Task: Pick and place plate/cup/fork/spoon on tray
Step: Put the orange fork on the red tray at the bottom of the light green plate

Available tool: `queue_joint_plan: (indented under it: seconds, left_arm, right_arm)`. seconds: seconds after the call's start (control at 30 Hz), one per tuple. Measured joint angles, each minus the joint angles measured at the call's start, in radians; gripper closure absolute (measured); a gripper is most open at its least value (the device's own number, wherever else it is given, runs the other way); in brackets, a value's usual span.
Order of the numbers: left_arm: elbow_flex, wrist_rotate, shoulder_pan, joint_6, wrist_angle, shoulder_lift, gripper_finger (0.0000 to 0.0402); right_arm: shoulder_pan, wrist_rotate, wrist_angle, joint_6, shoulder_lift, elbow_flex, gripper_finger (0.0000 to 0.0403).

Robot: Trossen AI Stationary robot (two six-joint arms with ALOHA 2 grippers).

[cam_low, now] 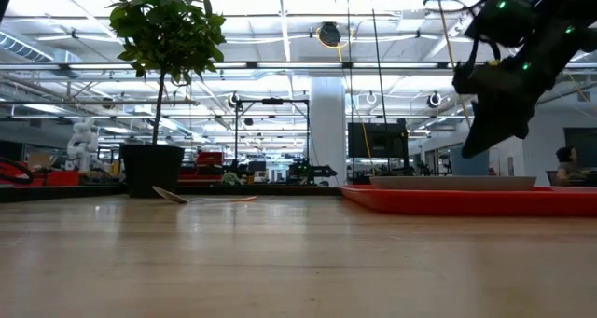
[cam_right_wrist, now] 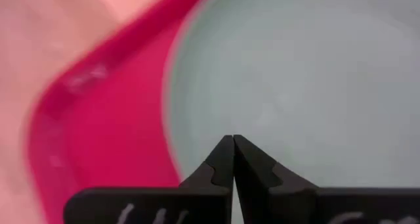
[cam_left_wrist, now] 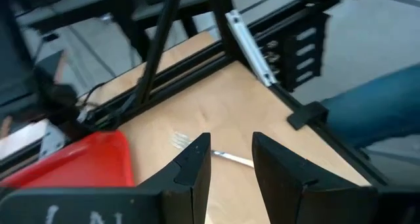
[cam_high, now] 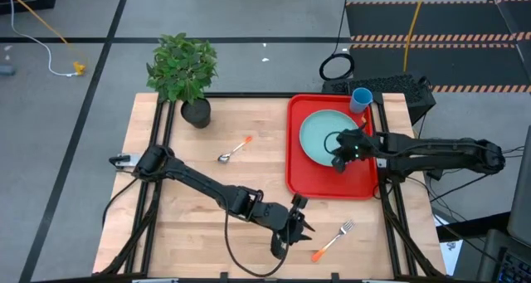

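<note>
High view gives me the layout, and I'm placing everything off the tray (cam_high: pixel 294 163), which sits on the counter (cam_high: pixel 199 158) at its right side. On the tray lies the plate (cam_high: pixel 319 134); the cup (cam_high: pixel 362 98) stands at the tray's far right corner. My right gripper (cam_high: pixel 338 160) hangs over the plate's near edge, fingers pressed together and holding nothing, but that arm is moving now.

Two pieces remain off the tray. The spoon (cam_high: pixel 234 150) lies well to the tray's left, near the potted plant (cam_high: pixel 182 67). The fork (cam_high: pixel 333 240) lies just off the tray's near edge, toward its right corner, handle pointing near-left and tines toward the tray.

My left gripper (cam_high: pixel 299 225) hovers just left of the fork, beside the tray's near left corner, and in the left wrist view its fingers (cam_left_wrist: pixel 193 168) stand parted and empty, with the fork's shaft showing between them. I'd say the fork comes next: the left arm is plainly nearer, and the handle's slant crosses the gripper's gap.
</note>
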Motion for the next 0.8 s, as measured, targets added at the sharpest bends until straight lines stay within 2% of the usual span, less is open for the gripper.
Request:
queue_joint_plan:
  seconds: [0.27,0.4,0.5,0.63,0.73,0.8]
  left_arm:
    - [0.000,-0.056,-0.014,-0.207,0.007,0.020,0.0286]
    - [0.000,-0.103,-0.026,-0.242,0.050,0.071,0.0286]
    - [0.000,-0.116,-0.036,-0.246,0.118,0.118,0.0286]
    - [0.001,-0.229,-0.049,-0.243,0.163,0.157,0.0286]
    - [0.003,-0.322,-0.052,-0.241,0.207,0.177,0.0286]
    - [0.003,-0.345,-0.050,-0.243,0.231,0.191,0.0286]
  right_arm:
    - [0.160,0.002,0.172,0.038,-0.088,0.000,0.0403]
    - [0.231,0.006,0.266,0.033,-0.092,0.013,0.0403]
    - [0.286,0.053,0.271,0.030,-0.084,0.047,0.0403]
    - [0.358,0.106,0.270,0.022,-0.078,0.081,0.0403]
    - [0.408,0.109,0.269,0.013,-0.079,0.101,0.0403]
    - [0.443,0.099,0.269,0.010,-0.079,0.105,0.0403]
